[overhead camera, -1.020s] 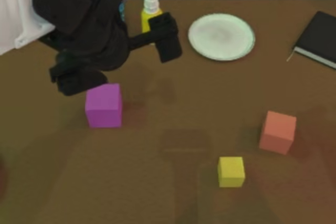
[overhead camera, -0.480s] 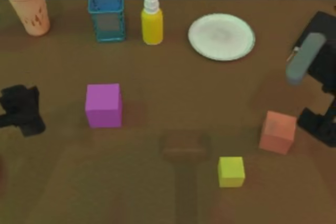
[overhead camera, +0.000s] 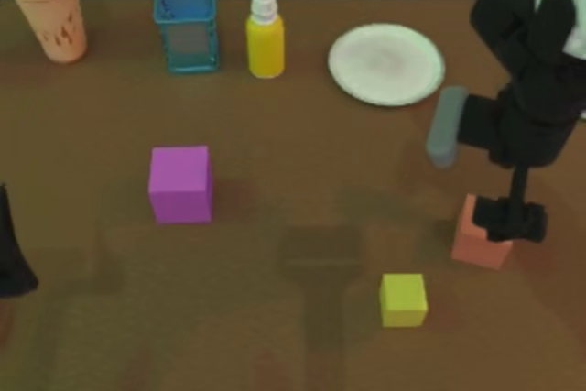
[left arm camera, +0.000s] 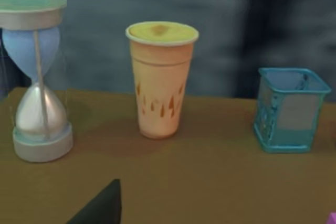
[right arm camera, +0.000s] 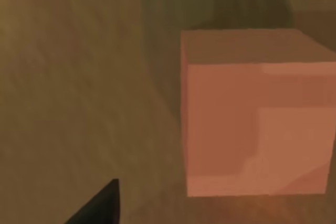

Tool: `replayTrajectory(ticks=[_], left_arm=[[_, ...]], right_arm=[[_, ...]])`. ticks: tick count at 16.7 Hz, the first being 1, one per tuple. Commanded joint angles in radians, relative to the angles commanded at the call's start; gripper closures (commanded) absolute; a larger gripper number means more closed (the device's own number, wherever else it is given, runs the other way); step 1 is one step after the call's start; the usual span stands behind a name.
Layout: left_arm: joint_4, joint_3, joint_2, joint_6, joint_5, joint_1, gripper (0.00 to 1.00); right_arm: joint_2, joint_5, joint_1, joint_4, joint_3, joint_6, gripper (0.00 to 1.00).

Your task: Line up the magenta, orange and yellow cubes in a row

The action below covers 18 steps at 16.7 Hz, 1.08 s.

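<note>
**Right arm arrives over the orange cube; left arm withdrawn**

- Left gripper: pulled back since a second ago from beside the magenta cube to the table's left edge; only a dark sliver shows. Fingers: cannot tell.
- Magenta cube: left of centre, unmoved, free on the table.
- Yellow cube: near edge, right of centre, unmoved.
- Orange cube: just right of the yellow one and slightly farther back; fills the right wrist view.
- Right gripper: newly swung in, now directly over the orange cube. Fingers: cannot tell.

Judgement: work passes to the right arm; no cube lined up yet, and the orange cube looks to be the next pick.
</note>
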Motion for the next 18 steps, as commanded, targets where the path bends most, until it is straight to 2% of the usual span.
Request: replayTrajectory(ticks=[3, 10, 18], left_arm=[[0.043, -0.045, -0.062, 0.046, 0.003, 0.021, 0.00], [0.043, -0.045, -0.062, 0.046, 0.003, 0.021, 0.00], [0.043, -0.045, -0.062, 0.046, 0.003, 0.021, 0.00]], right_arm=[[0.047, 0.000, 0.010, -0.023, 0.040, -0.023, 0.00], [0.060, 0.000, 0.007, -0.008, 0.036, -0.025, 0.00], [0.183, 0.001, 0.011, 0.269, -0.115, -0.020, 0.00]])
